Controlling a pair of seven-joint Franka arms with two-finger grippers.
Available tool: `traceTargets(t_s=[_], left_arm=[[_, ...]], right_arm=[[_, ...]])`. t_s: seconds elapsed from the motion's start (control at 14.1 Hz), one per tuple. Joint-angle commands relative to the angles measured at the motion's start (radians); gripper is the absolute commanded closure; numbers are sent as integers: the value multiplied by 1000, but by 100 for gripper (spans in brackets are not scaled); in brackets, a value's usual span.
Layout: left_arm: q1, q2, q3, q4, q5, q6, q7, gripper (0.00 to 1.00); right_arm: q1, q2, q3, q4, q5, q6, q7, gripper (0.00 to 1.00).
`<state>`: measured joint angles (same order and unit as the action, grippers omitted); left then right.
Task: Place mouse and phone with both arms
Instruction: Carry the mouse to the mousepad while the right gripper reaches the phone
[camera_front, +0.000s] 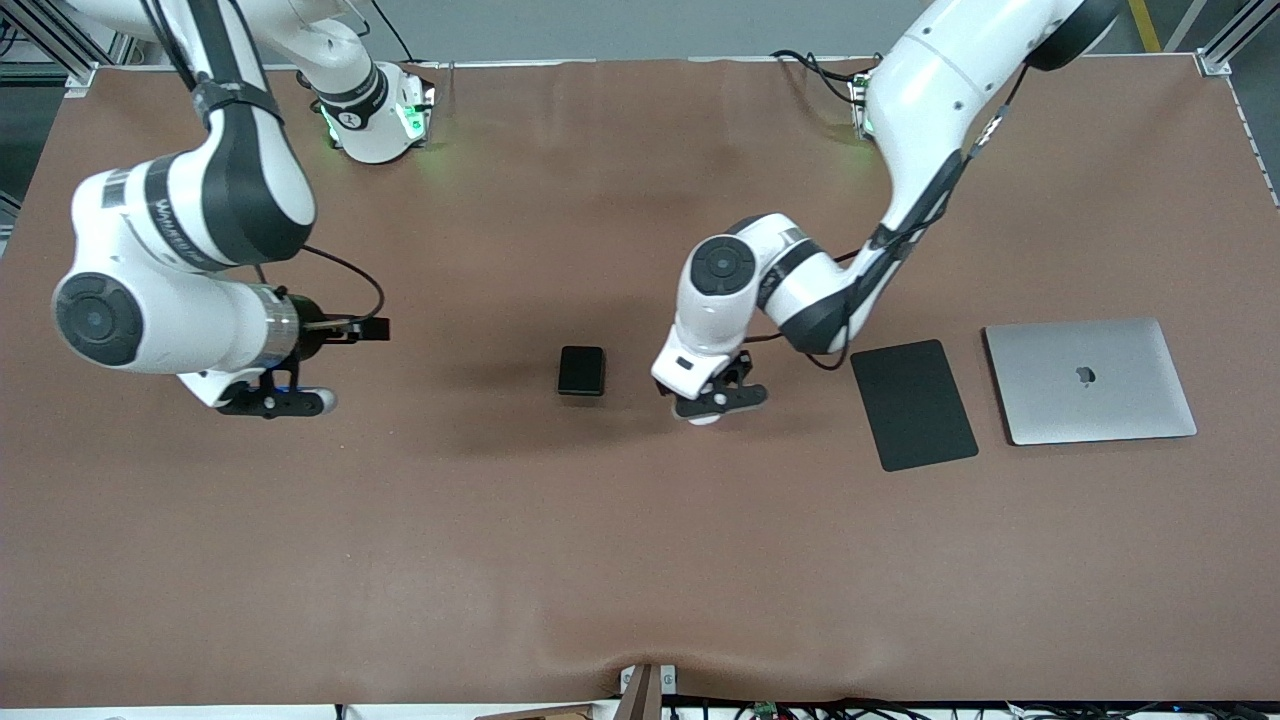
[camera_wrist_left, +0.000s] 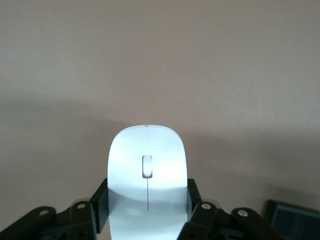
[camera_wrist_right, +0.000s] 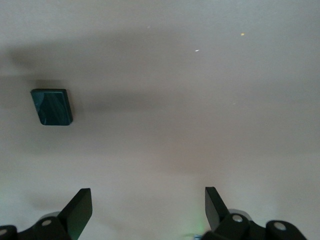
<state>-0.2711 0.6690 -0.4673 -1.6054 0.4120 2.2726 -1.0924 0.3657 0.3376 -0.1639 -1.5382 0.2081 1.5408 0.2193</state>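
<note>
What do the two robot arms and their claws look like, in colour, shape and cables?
Both arms are white, rounded and jointed, with black bands and round black caps at the joints. Green lights glow at their bases. A thin black cable loops beside each wrist. The left claw and the right claw are black, each with two flat fingers on linkages with silver screws.

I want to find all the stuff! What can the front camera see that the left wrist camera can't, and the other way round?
Only the front view shows the laptop, the mouse pad, and the right gripper, open and waiting over bare table toward the right arm's end. Only the left wrist view shows the mouse's top, with its grey line, and the fingers pressed on its sides. Both show the left gripper shut on the mouse, the phone and the brown table.
</note>
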Motion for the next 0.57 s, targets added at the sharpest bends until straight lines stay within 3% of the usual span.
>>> traceTargets(t_s=[0.0, 0.21, 0.5], left_arm=[[209, -87, -109, -135, 17, 2, 98, 100], [406, -176, -169, -252, 18, -1, 294, 100], [555, -229, -169, -349, 25, -1, 439, 100]], right_arm=[[57, 26, -6, 0, 23, 48, 74, 0], [90, 50, -6, 1, 36, 87, 135, 0], [146, 87, -8, 1, 37, 149, 143, 0]])
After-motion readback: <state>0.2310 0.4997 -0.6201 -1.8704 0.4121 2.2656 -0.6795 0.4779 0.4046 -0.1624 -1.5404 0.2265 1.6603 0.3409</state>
